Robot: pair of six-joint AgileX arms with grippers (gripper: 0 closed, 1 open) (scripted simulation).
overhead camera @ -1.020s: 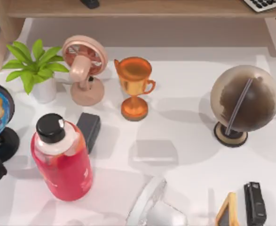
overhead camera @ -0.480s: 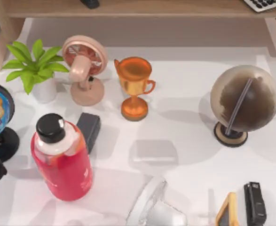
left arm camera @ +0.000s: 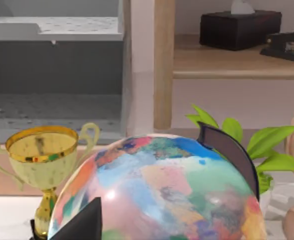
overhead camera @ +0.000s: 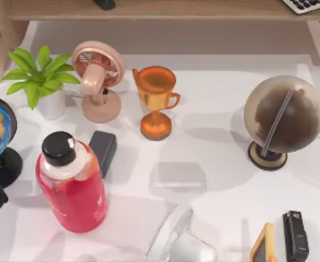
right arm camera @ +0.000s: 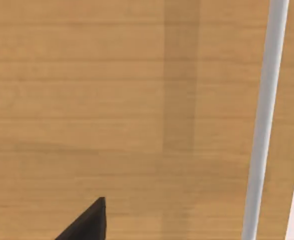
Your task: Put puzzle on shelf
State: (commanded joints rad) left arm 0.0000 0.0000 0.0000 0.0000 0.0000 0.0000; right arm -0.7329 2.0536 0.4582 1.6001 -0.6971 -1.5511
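**Both grippers close to their surroundings, shelf along the far edge**

You have the shelf (overhead camera: 165, 10), a flat, light-brown wooden board, running along the top edge of the top view, above the white table (overhead camera: 214, 153). You cannot tell where the puzzle lies.

Your left gripper (left arm camera: 84, 225) hangs right over the glossy, many-coloured globe (left arm camera: 162, 195) at the table's left edge, with a shiny gold trophy (left arm camera: 44, 155) and a leafy green plant (left arm camera: 267, 150) near it. Your right gripper (right arm camera: 86, 225) faces a smooth, grained wooden surface (right arm camera: 111, 100) crossed by a pale grey bar (right arm camera: 264, 120). Whether either pincer is apart or together, you cannot tell.
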